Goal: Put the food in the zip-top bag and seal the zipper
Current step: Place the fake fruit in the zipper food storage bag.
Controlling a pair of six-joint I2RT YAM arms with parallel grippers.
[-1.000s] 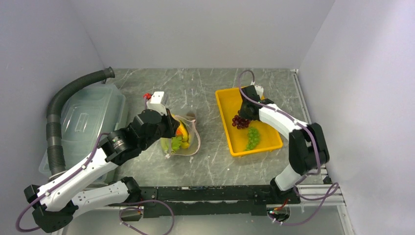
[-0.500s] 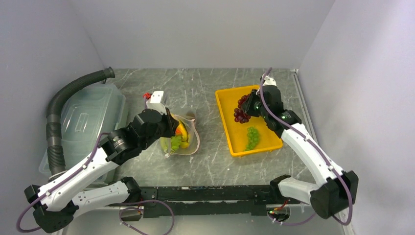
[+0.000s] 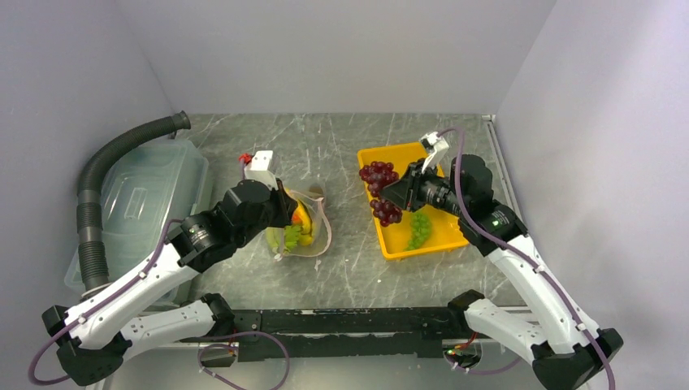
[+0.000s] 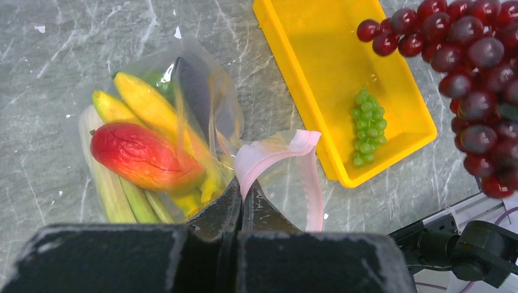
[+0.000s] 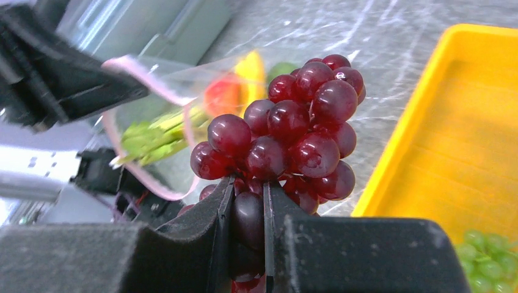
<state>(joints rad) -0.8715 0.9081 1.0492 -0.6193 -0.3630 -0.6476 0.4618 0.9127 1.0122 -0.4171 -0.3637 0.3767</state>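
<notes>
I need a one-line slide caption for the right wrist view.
Right gripper grips dark grapes facing the open zip-top bag.

Bright, even light, faint shadows — small glints on the dark grapes (image 5: 293, 140), right wrist background blurred.

R jaws hold dark grapes (image 3: 379, 189) over yellow tray's (image 3: 444, 232) left rim; L jaws at bag (image 3: 319, 236).

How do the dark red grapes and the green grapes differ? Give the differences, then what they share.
Colour: the dark red grapes are wine-red; the green grapes are pale green.
Position: the dark red grapes hang in the right gripper, jaws shut on them; the green grapes lie in the yellow tray.
Size: the dark red grapes look bigger than the green grapes.
Shared: both are bunches of round berries.
</notes>
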